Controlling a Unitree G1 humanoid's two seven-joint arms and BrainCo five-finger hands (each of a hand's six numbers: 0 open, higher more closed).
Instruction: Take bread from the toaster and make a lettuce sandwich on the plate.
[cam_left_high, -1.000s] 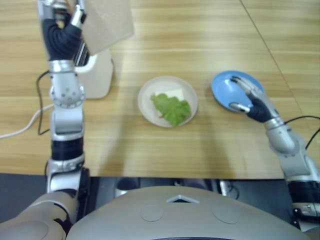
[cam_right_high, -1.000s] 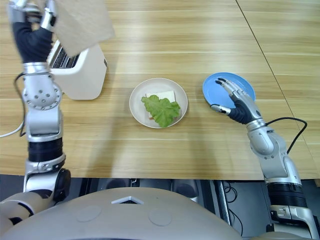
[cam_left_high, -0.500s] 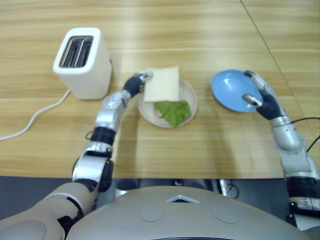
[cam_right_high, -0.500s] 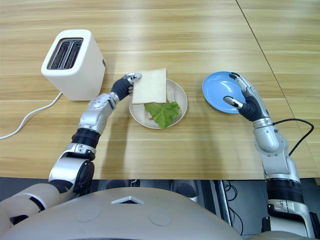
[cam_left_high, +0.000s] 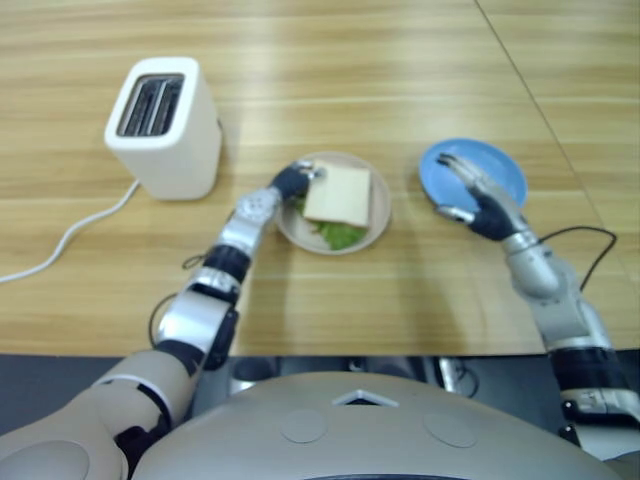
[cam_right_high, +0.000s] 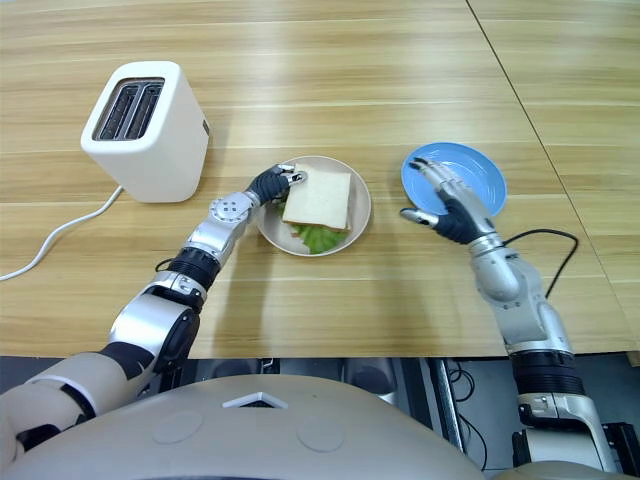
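Note:
A white toaster with two empty slots stands at the back left. On the cream plate in the middle, a slice of bread lies flat over the lettuce, which peeks out at the near edge. My left hand sits at the plate's left rim, its fingers curled on the slice's left corner. My right hand hovers with spread fingers over the near left part of the blue plate, holding nothing.
The toaster's white cable trails to the left across the wooden table. A black cable loops beside my right forearm. The table's front edge runs just below both forearms.
My left hand has brought the bread from high above the toaster down onto the lettuce on the plate. My right hand has shifted slightly left over the blue plate.

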